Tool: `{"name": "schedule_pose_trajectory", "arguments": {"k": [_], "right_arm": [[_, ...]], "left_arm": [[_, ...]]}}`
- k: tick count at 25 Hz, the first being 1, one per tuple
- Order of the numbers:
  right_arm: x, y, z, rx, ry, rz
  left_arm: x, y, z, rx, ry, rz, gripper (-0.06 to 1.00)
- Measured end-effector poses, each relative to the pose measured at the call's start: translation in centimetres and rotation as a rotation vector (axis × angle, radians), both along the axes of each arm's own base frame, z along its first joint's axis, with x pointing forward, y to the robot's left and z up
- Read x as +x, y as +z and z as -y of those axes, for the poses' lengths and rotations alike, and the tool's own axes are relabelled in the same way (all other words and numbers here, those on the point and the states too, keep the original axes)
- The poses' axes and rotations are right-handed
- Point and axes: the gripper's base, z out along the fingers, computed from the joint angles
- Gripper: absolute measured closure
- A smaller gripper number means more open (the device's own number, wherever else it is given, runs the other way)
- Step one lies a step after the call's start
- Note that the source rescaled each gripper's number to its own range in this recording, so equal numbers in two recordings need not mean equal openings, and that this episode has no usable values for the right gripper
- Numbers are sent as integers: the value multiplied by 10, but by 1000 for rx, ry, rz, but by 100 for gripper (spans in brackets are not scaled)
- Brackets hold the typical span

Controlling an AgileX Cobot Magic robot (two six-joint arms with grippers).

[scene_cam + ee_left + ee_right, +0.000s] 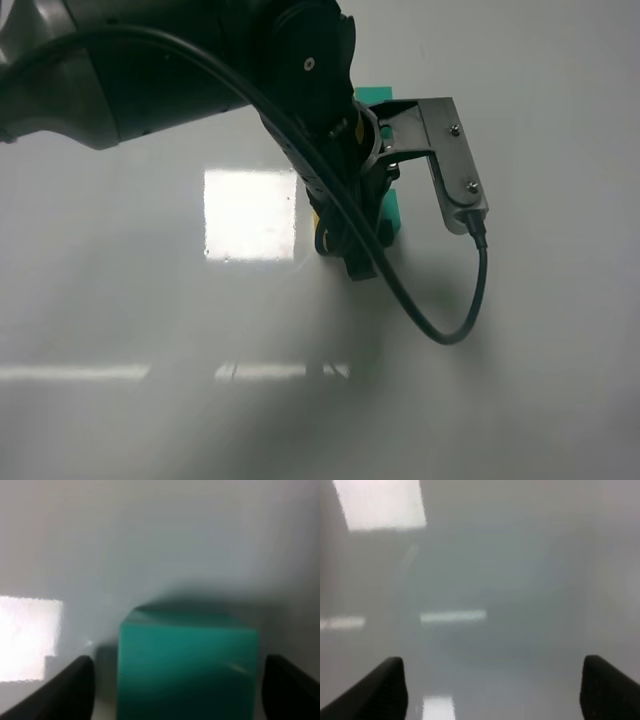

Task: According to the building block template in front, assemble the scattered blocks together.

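My left gripper (355, 250) reaches across the middle of the table, pointing down. In the left wrist view it (177, 692) is open, with a teal-green cube (187, 665) between its fingers (65, 690) and a narrow gap on each side. Part of that cube (394, 212) shows beside the gripper in the high view. A yellow sliver (317, 213) shows on the gripper's other side, mostly hidden. Another teal piece (374, 93) shows behind the arm; the arm hides the rest, so I cannot tell whether it is the template. My right gripper (492, 690) is open and empty over bare table.
The white glossy table (150, 320) carries bright light reflections (250, 213). The left arm's camera bracket (450, 160) and a looping black cable (440, 320) hang to the right of the gripper. The right arm is out of the high view.
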Motion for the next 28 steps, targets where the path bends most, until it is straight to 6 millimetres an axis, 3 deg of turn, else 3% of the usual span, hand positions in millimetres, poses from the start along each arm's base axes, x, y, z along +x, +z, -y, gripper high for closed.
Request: {"name": "schedule_pose_trajectory", "arguments": {"k": [2,4,10,16,20,25,28], "right_arm": [[0,0,0,0,0,0],[0,0,0,0,0,0],[0,0,0,0,0,0],[0,0,0,0,0,0],[0,0,0,0,0,0],[0,0,0,0,0,0],[0,0,0,0,0,0]], "left_arm": [[-2,4,1,-23,16,-6,18],[-7,11,4,-48,25,-10,12],[-24,33,4,-141,87,-52,9],[-38,66,-19,-319,271,-118,9],[-26,90,-61,-451,483,-160,8],[2,119,-149,-574,769,-147,8],[1,141,-200,-670,881,-108,8]]}}
